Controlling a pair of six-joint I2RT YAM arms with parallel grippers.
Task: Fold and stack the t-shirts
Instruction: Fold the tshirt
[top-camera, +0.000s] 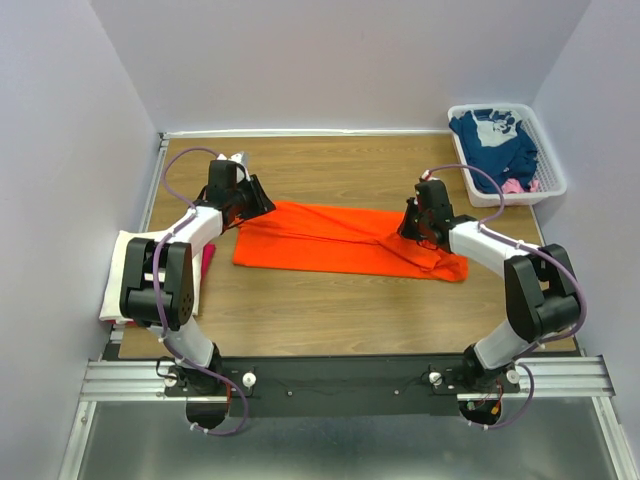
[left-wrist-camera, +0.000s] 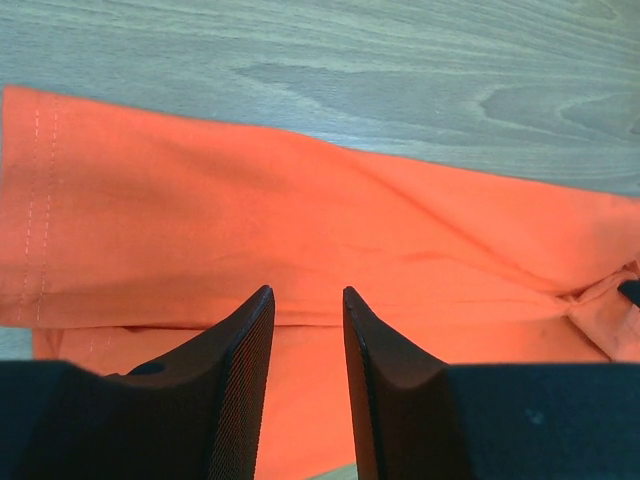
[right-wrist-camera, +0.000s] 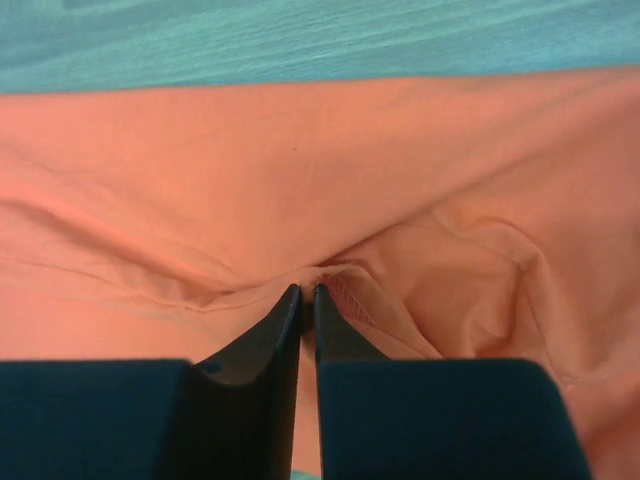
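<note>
Orange cloth fills the middle of the overhead view: the orange t-shirt (top-camera: 330, 240) lies flat on the worktop (top-camera: 330, 320), drawn out into a long band running from centre left to centre right. We have one arm at each end of it.

Our left gripper (left-wrist-camera: 305, 292) sits at the band's left end with its fingers apart, tips just over a fold edge, holding nothing. Our right gripper (right-wrist-camera: 302, 290) is near the right end with its fingers almost together. Creases run into the tips from both sides, so we judge it clamped on a small ridge of the cloth.

We expect the shirt to be light, limp and quick to wrinkle. It will sag and slide wherever we do not hold it, and a pinch of one layer alone would pull the fold open. We would take it at the ends, through all layers, close to the stitched hem that shows at the left of the left wrist view.

At the left edge a cream-white t-shirt (top-camera: 118, 270) lies folded with a magenta t-shirt (top-camera: 208, 262), partly hidden by the arm. In the upper right, a navy t-shirt (top-camera: 495, 140) rests in the basket (top-camera: 555, 185).
</note>
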